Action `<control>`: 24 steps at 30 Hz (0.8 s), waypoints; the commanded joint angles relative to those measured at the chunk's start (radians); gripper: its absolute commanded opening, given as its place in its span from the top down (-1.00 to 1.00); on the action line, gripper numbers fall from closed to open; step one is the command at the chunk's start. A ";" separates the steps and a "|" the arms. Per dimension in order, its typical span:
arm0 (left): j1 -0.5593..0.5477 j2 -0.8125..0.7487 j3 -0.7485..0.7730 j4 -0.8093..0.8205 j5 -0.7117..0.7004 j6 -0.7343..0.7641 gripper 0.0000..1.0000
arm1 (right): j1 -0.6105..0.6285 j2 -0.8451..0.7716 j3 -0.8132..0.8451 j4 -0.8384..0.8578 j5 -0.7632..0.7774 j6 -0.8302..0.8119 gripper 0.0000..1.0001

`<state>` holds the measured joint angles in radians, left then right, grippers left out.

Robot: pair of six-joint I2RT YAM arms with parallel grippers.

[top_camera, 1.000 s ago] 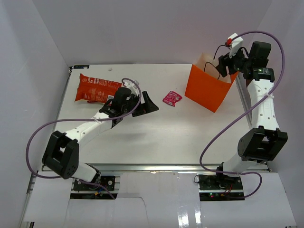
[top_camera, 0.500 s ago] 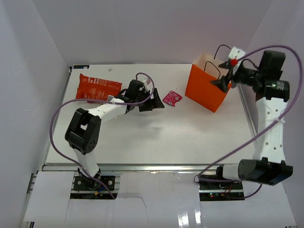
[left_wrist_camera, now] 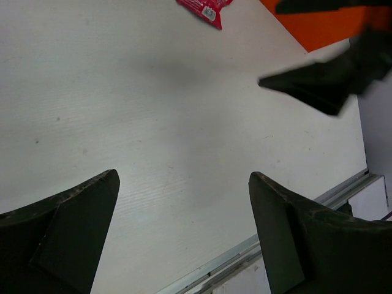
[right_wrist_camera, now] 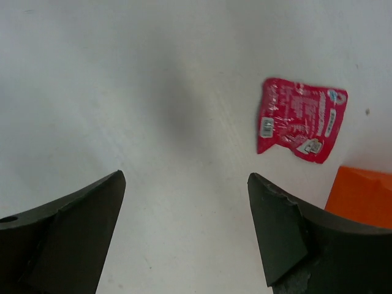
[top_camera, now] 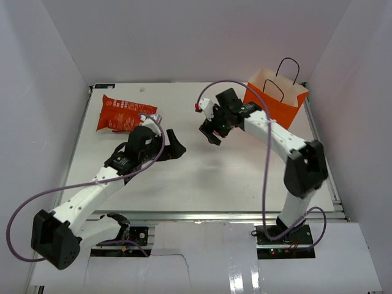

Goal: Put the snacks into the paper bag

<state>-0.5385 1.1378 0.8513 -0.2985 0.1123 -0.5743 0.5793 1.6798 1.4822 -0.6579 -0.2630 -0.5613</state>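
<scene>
The right end effector (top_camera: 212,132) had swung from the paper bag (top_camera: 278,107) at upper right to mid-frame, jaws spread, empty. The pink wrapper (right_wrist_camera: 300,119) lay flat on the table (top_camera: 245,177), upper right in its wrist view, beside the bag; the left end effector (top_camera: 176,147), also released, hung farther away.

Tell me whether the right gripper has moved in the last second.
Yes. The right gripper swung left, away from the paper bag, out over the table.
</scene>
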 commanded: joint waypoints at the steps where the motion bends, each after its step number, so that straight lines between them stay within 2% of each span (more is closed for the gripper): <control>1: 0.006 -0.150 -0.101 -0.079 -0.091 -0.067 -0.95 | -0.006 0.218 0.179 0.061 0.375 0.349 -0.74; 2: 0.008 -0.183 -0.118 -0.091 -0.095 -0.078 -0.95 | -0.006 0.257 0.238 0.067 0.427 0.407 -0.76; 6: 0.008 -0.324 -0.169 -0.163 -0.140 -0.125 -0.95 | -0.010 0.391 0.340 0.110 0.494 0.466 -0.89; 12: 0.008 -0.492 -0.222 -0.244 -0.163 -0.194 -0.95 | -0.030 0.523 0.420 0.138 0.519 0.488 -0.81; 17: 0.008 -0.517 -0.222 -0.267 -0.163 -0.203 -0.96 | -0.065 0.599 0.455 0.149 0.467 0.491 -0.83; 24: 0.008 -0.478 -0.202 -0.269 -0.158 -0.190 -0.96 | -0.110 0.623 0.425 0.165 0.395 0.505 -0.92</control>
<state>-0.5358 0.6487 0.6281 -0.5575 -0.0380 -0.7647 0.4896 2.3077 1.9015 -0.5243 0.1688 -0.0788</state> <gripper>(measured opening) 0.977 0.953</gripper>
